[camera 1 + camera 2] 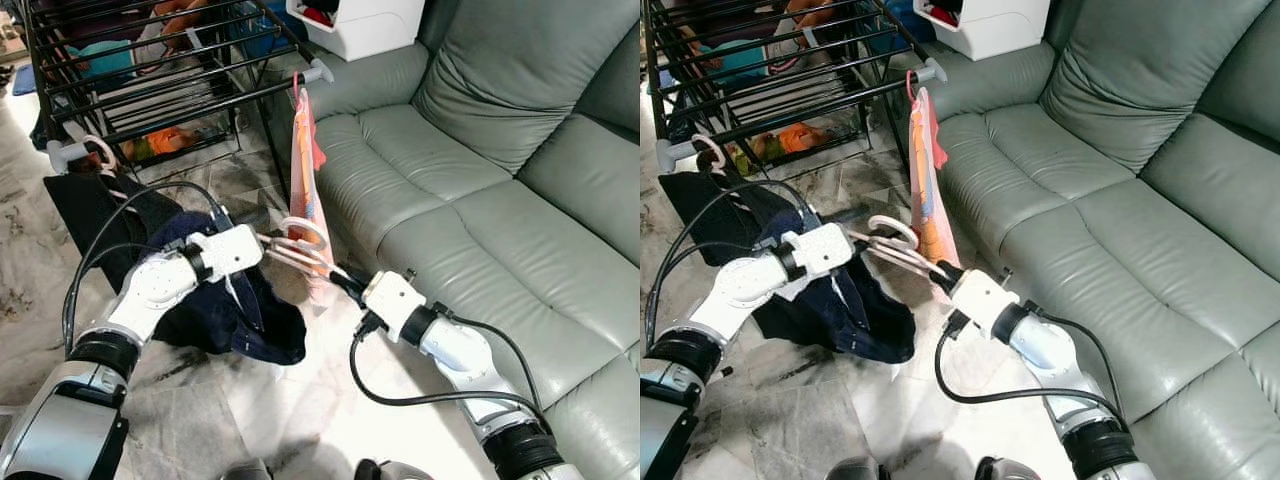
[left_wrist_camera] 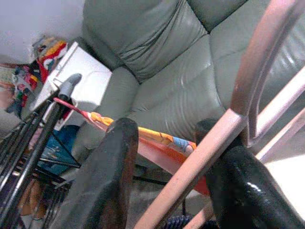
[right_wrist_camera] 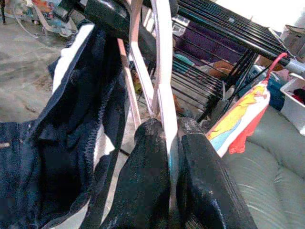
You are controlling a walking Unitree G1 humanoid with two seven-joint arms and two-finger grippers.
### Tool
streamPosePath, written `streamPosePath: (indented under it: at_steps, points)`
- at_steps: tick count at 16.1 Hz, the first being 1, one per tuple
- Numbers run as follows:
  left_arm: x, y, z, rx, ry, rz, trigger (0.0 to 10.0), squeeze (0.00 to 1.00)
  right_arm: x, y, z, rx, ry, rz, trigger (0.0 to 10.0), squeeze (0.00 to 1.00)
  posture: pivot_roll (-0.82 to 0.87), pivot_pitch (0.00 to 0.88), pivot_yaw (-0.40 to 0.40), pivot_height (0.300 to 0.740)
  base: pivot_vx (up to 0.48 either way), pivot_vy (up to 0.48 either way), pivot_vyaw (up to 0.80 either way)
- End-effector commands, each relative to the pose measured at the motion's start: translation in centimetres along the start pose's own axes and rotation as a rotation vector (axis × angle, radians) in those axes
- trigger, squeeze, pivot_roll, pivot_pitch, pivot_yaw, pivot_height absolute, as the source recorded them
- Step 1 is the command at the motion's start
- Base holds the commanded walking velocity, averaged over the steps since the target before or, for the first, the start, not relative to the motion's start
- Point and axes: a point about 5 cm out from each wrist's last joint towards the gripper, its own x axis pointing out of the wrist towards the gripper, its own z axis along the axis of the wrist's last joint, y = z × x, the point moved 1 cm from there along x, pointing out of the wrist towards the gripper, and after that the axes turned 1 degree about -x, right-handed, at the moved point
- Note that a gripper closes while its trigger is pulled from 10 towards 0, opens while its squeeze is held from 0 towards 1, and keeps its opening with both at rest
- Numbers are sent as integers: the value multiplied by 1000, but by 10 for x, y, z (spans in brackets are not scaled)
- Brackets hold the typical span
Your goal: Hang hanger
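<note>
— Where is the pink hanger (image 1: 300, 243) found?

— It is held low in front of the robot, between the two arms, above the marble floor (image 1: 290, 420) and just beside the front edge of the grey-green sofa (image 1: 470, 190). Its hook is seen curled upward near the orange patterned cloth (image 1: 305, 170), which is hung by a red hook from the end rail of the black drying rack (image 1: 150, 60).

— How is it gripped?

— It is taken from both sides. The right gripper (image 1: 335, 275) is closed on the thin bars of the hanger; in the right wrist view the bars are seen pinched between its two black fingers (image 3: 143, 191), with almost no gap left. The left gripper (image 1: 268, 243) is met at the other end; in the left wrist view a pink bar is seen passing between its fingers (image 2: 109, 176), which are set partly apart, and the bar is pressed against the far finger. Whether it is truly clamped there cannot be told.

— And the dark garment?

— A navy garment (image 1: 230, 310) with a white stripe is draped from the hanger below the left gripper, its lower part lying on the floor. Another dark garment (image 1: 85, 215) is hung from the near corner of the rack.

— Anything else noted?

— A white box (image 1: 365, 22) is placed at the sofa's arm, beside the rack.
</note>
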Motion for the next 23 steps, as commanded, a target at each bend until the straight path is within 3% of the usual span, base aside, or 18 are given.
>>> streamPosePath:
  at_steps: [1,9,12,15,19,20,23]
  points:
    - [7,1,14,60,-76,-25,10000,1000,2,-11,-3,5,26,-71,10000,0,-14,33,82,740,0,0,0]
    - [10,-1,20,142,-99,0,10000,1000,13,-5,-2,19,24,-67,10000,0,-13,38,74,740,0,0,0]
    - [10,1,17,116,-90,29,10000,1000,16,-5,-5,36,44,-79,10000,0,-14,38,72,740,0,0,0]
    - [6,-10,15,113,-95,-52,10000,1000,17,-9,-5,32,46,-111,10000,0,-12,36,69,740,0,0,0]
    - [-5,-32,-2,132,5,-279,10000,1000,14,-30,-1,12,26,-190,10000,0,-11,35,60,740,0,0,0]
    - [-7,-37,-6,147,35,-336,10000,1000,14,-34,2,-4,12,-175,10000,0,-11,33,59,740,0,0,0]
    - [-5,-39,-7,202,48,-365,10000,1000,15,-33,12,-23,-21,-76,10000,0,-13,33,59,740,0,0,0]
